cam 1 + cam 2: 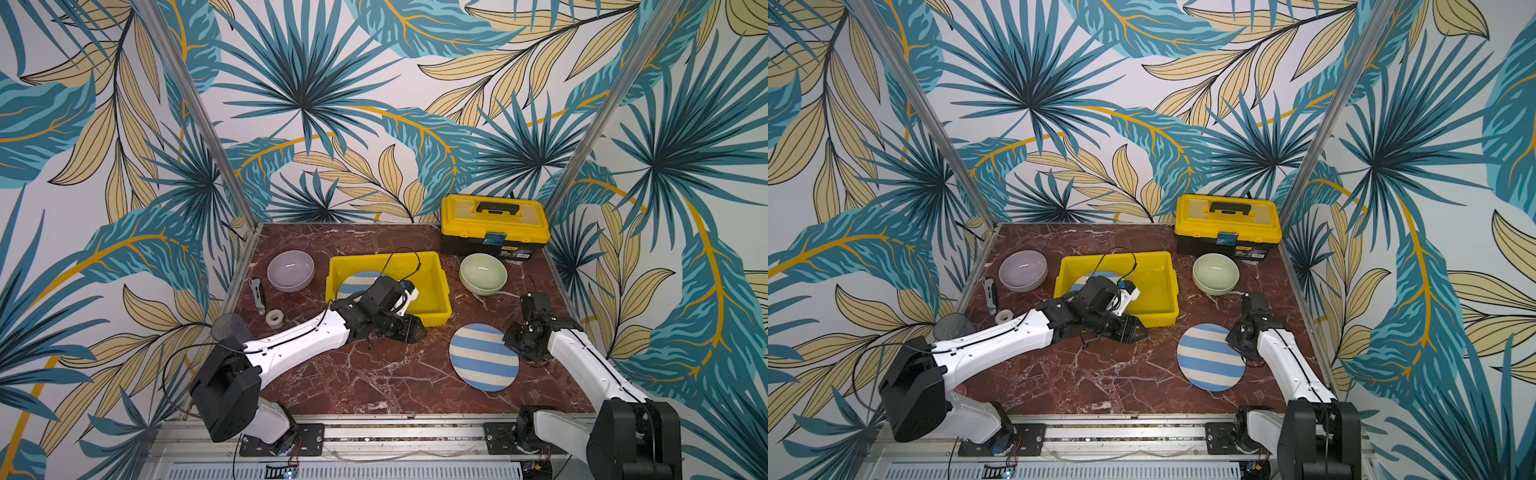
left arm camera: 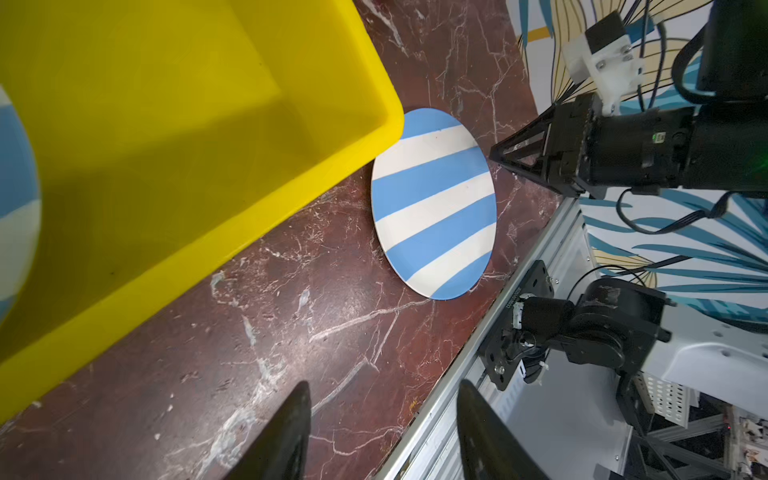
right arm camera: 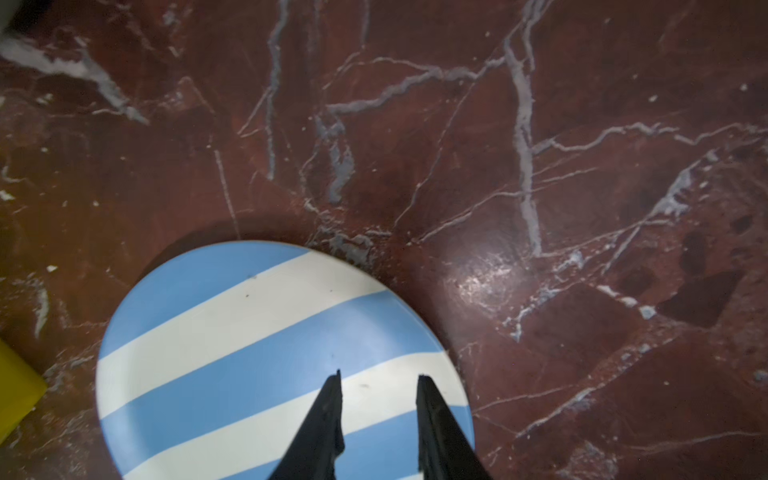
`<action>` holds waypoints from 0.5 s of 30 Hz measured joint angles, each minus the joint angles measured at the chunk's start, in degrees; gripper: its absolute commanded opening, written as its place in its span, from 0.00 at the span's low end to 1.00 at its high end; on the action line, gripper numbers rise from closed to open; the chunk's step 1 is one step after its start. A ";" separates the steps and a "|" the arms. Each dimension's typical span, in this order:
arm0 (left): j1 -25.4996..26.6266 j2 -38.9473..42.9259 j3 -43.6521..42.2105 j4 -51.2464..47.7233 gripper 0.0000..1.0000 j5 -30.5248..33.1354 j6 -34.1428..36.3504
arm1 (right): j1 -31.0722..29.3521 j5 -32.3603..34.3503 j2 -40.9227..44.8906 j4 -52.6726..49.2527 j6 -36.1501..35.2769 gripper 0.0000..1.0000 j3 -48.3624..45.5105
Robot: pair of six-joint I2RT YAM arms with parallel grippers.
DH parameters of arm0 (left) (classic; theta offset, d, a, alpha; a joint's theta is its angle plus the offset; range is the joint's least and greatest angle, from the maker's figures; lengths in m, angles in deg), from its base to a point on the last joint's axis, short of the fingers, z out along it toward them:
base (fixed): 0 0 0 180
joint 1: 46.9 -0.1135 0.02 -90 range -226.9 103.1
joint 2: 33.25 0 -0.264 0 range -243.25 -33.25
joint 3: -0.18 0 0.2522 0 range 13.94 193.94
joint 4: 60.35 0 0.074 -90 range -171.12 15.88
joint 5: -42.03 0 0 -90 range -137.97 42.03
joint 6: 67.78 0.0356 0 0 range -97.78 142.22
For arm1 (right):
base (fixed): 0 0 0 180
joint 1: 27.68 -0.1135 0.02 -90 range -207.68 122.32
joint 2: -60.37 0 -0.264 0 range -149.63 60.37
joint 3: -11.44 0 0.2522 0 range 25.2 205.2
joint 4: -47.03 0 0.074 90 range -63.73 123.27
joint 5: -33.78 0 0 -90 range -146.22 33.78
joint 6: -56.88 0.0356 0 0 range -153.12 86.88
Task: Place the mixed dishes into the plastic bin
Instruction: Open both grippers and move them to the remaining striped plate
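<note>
Now I see the yellow bin (image 1: pixel 432 286) holding one striped plate (image 1: pixel 354 281); a second plate (image 1: pixel 484 357) lies at its 4 o'clock. Left gripper (image 2: pixel 384 384) and right gripper (image 3: pixel 379 374) gape, empty.

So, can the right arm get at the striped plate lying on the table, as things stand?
Probably yes: the right end effector hangs over the rim of that striped plate, jaws apart, and nothing lies on the plate or between the two.

No readable text. Toolbox (image 1: pixel 494 226) front label too small; arm mount plate (image 2: pixel 524 286) print blurred.
</note>
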 measured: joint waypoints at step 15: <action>8.39 -13.92 5.66 3.56 0.49 2.56 -1.60 | 4.59 -0.59 -3.76 3.04 -1.49 0.36 -1.57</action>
